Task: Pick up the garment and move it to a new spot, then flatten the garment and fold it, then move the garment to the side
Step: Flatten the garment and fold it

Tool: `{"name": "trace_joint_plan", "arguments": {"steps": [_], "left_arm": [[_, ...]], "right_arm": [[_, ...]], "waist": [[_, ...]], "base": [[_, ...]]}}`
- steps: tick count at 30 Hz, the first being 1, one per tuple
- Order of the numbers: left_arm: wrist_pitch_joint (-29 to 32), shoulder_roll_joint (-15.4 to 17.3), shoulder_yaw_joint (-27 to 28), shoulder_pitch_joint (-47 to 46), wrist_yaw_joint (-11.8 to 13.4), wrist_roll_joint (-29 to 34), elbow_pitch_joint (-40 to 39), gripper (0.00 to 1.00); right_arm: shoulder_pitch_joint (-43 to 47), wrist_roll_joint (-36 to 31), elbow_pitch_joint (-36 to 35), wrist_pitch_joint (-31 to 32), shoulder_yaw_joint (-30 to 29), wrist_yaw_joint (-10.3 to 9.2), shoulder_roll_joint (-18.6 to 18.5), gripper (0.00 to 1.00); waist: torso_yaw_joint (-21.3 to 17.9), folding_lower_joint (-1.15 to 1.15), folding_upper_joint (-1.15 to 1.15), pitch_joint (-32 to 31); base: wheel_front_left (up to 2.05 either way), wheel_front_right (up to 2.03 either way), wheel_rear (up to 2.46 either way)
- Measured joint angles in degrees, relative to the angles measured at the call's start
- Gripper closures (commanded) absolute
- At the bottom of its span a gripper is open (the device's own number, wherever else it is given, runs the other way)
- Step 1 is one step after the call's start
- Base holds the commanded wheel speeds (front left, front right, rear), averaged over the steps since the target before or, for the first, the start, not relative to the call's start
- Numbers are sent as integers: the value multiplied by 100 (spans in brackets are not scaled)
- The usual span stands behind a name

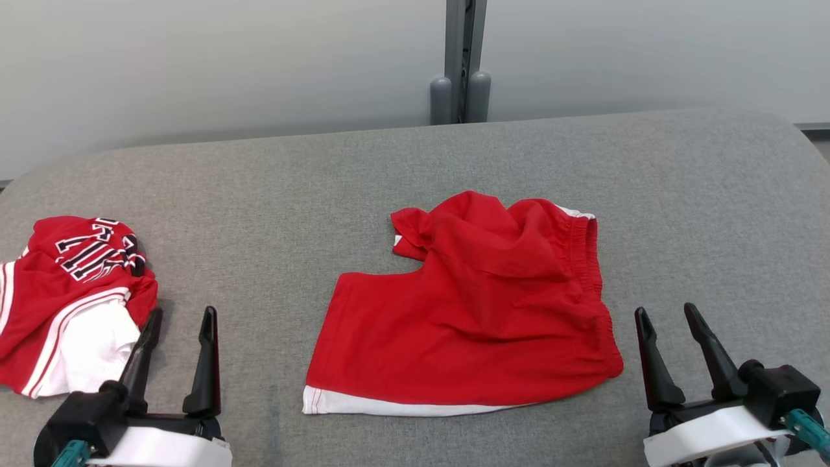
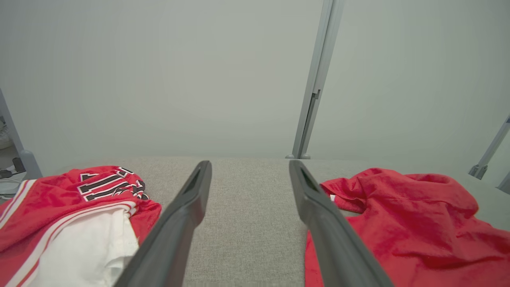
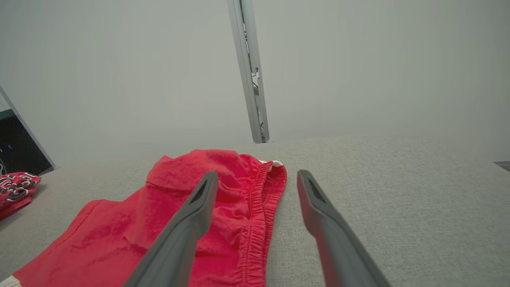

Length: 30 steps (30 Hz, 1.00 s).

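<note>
Ideally the left gripper (image 1: 182,311) and right gripper (image 1: 666,309), fingers (image 1: 207,350) spread and empty, should pinch the rumpled red fabric shorts' (image 1: 480,311) far corners and tug outward.

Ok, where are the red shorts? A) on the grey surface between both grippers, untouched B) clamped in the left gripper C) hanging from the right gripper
A: the red shorts lie on the grey surface between the open left gripper and right gripper, touching neither.

Both arms are just sitting low, the left gripper (image 1: 182,312) with its two long dark fingers and white wrist and the matching right gripper (image 1: 666,310) spread wide, pointing forward, holding nothing.
</note>
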Motion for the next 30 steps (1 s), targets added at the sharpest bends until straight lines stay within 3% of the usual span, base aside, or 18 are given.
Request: {"name": "trace_joint_plan", "arguments": {"steps": [7,13,30], "left_arm": [[0,-434,455,38,-476,452,268,0],[-1,-653,703,46,-712,720,366,0],[0,-966,1037,59,-942,1053,589,0]], "right_arm": [[-29,155,134,-1,144,0,-133,0],[-27,200,129,-1,213,0,-197,0],[-63,144,-54,-1,105,0,-170,0]], "waist": [[34,0,0,-154],[23,0,0,-239],[-8,0,0,-279]], "base": [[0,0,0],[0,0,0],[0,0,0]]}}
